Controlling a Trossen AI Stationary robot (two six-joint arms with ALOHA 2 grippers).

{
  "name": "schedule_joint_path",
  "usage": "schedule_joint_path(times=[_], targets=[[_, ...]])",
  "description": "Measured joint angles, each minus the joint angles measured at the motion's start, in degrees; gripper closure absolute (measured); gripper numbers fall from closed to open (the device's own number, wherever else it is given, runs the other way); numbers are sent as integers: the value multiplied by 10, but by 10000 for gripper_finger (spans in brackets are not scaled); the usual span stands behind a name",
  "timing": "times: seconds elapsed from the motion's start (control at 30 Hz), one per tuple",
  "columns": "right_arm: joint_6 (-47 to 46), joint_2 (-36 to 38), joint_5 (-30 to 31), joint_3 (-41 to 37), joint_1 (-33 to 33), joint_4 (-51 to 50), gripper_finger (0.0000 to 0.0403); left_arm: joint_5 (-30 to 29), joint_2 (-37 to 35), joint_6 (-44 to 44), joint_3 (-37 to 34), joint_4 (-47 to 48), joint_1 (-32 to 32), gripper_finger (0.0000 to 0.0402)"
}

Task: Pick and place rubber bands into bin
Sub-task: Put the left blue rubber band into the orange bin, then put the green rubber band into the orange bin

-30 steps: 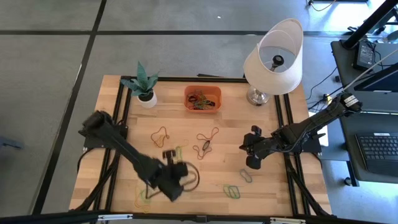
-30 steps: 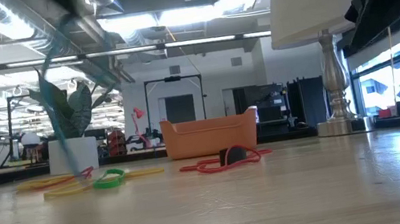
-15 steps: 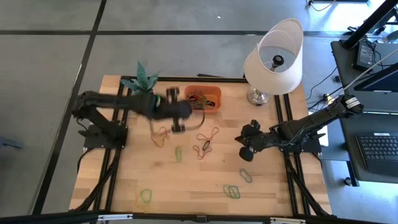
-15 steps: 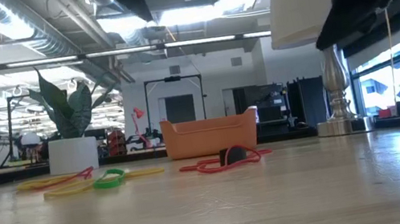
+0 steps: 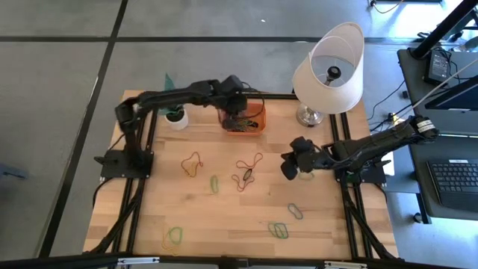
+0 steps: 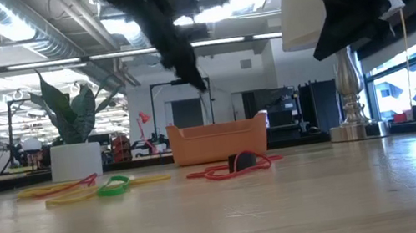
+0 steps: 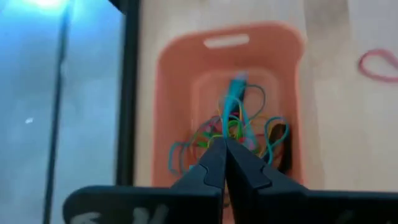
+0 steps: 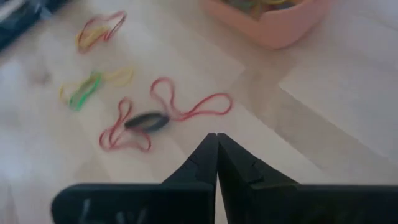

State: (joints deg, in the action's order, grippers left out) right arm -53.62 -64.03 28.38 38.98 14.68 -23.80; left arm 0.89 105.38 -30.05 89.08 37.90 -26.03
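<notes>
My left gripper (image 7: pixel 224 142) hangs shut over the orange bin (image 5: pixel 225 112) at the table's far edge, with a grey-blue rubber band (image 7: pixel 235 99) at its tips. In the bin lie several coloured bands (image 7: pixel 211 134). Loose rubber bands lie on the table: an orange one (image 5: pixel 194 162), a red one with a black one on it (image 5: pixel 246 170), and a green one (image 5: pixel 214 183). My right gripper (image 5: pixel 287 168) is shut above the table right of the middle, with nothing in it. In its wrist view the red band (image 8: pixel 168 112) lies beyond its tips (image 8: pixel 216 140). My left gripper pinches the grey-blue rubber band by one end (image 7: pixel 229 124) between its two fingertips. The fingers slant down from the table's left side. The band hangs over the inside of the bin. Whether its free end touches the bands below, I cannot tell.
A white pot with a plant (image 5: pixel 175 116) stands left of the bin, and a lamp with a white shade (image 5: pixel 328 71) to its right. More bands lie toward the near edge: grey-blue (image 5: pixel 296 211), green (image 5: pixel 278 229) and yellow-green (image 5: pixel 173 237).
My left gripper has swung from the table's near left part to the far edge, over the bin. It has stayed shut, with a band trailing from its tips. My right gripper has gone a little toward the far edge and the left, and has rolled.
</notes>
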Motion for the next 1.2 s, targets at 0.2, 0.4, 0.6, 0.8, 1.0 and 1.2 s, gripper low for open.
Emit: schedule_joint_path(times=[0.2, 0.4, 0.6, 0.8, 1.0, 1.2], targets=[[-65, 0, 33, 0, -2, 0, 389, 7, 98, -45, 0, -41, -11, 400], [-79, 0, 35, 0, -2, -1, 389, 32, 145, -58, 0, -39, -7, 373], [-77, 0, 63, 0, -4, -3, 391, 41, 147, -47, 0, -63, -7, 315], [-71, 0, 72, 0, -5, -13, 399, 15, 140, -26, 25, -38, -7, 268], [-29, 0, 73, 0, -5, -16, 388, 12, 89, 37, 53, -20, -7, 261], [1, 0, 72, 0, -5, -12, 384, 34, -1, 128, 43, -19, -3, 320]])
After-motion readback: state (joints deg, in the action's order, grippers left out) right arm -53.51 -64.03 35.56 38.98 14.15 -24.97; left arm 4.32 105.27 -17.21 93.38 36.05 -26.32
